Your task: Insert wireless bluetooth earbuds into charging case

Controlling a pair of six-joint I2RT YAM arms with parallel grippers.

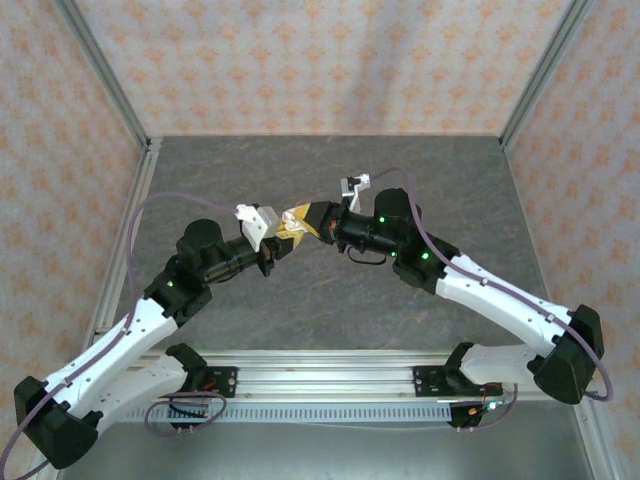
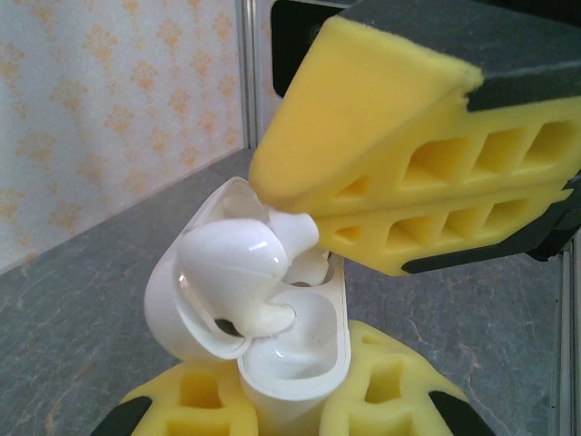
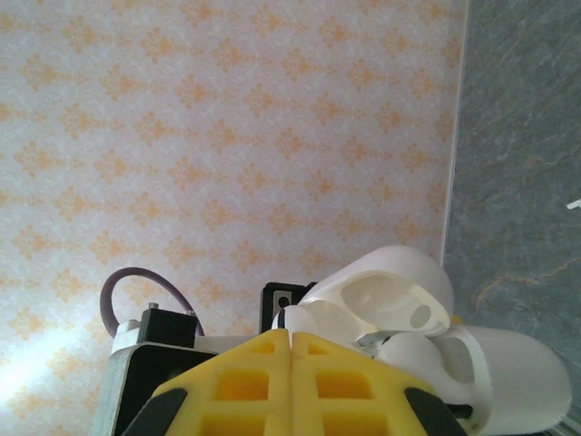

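The grey table [image 1: 330, 290] lies under both arms, and they meet above its middle. The left arm [image 1: 130, 330] comes from the left side and the right arm [image 1: 490, 290] from the right side. The left gripper [image 2: 292, 395] is closed around the lower part of the white charging case [image 2: 300, 363] and holds it up in the air, with the lid [image 2: 172, 300] swung open. The right gripper [image 3: 290, 350] has its two yellow fingers pressed together, with no gap between them. Their tips touch the top of the earbud [image 2: 231, 263]. I cannot tell if they pinch it. The earbud sits in the open case, tilted, with its stem in one socket
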